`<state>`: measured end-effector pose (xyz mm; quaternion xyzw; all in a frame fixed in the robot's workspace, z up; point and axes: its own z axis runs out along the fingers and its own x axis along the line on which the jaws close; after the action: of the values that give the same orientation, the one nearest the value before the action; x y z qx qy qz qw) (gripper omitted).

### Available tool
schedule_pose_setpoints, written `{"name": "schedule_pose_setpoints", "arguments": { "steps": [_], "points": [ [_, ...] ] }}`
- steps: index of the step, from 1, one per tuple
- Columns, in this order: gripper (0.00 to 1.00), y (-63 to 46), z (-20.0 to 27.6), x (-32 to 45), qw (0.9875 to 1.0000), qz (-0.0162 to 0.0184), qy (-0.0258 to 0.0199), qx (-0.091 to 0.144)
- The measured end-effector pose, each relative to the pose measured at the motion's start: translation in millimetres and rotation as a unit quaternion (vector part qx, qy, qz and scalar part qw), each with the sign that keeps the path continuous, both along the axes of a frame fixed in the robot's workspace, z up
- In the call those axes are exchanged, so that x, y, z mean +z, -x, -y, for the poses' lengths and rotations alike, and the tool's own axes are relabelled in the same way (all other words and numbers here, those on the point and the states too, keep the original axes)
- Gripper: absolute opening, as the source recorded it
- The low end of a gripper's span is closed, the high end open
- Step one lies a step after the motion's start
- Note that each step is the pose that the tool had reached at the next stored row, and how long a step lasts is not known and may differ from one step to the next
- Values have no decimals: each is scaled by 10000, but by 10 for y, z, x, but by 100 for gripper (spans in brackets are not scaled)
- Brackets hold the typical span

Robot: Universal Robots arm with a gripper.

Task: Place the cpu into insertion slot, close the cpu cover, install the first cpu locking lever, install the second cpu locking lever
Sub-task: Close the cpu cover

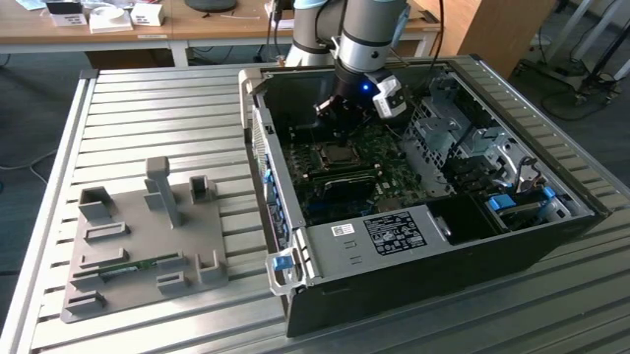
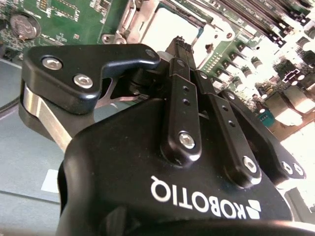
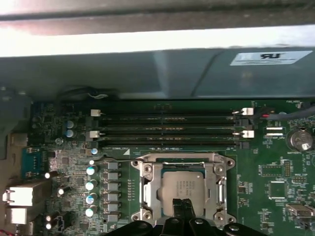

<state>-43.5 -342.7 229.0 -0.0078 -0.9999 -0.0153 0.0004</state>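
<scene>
Exterior view: one arm reaches into an open case [image 1: 394, 234] lying on a slatted table [image 1: 147, 110], with one grey fixture [image 1: 212, 221] on the exterior view's left. The gripper [image 1: 338, 122] hangs just above the socket [image 1: 340, 153]. First wrist view: one cpu [image 3: 183, 184] is seated in the socket, framed by one cover [image 3: 147, 184] lying flat, beside four memory slots [image 3: 167, 132]. The gripper [image 3: 183, 206] has its two fingers clenched together on nothing, the tips over the cpu's near edge; contact cannot be told. Second wrist view: the gripper [image 2: 181, 46] is seen from behind, fingers together, with the cpu [image 2: 170, 29] bright just beyond.
</scene>
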Motion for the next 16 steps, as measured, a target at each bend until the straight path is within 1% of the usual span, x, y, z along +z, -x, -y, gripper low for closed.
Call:
{"name": "schedule_pose_setpoints", "arguments": {
  "steps": [8,11,16],
  "points": [
    [11,89,0,-17,10000,0,0,0],
    [11,103,0,-32,10000,0,1,0],
    [11,108,0,-35,10000,0,0,0]
  ]
}}
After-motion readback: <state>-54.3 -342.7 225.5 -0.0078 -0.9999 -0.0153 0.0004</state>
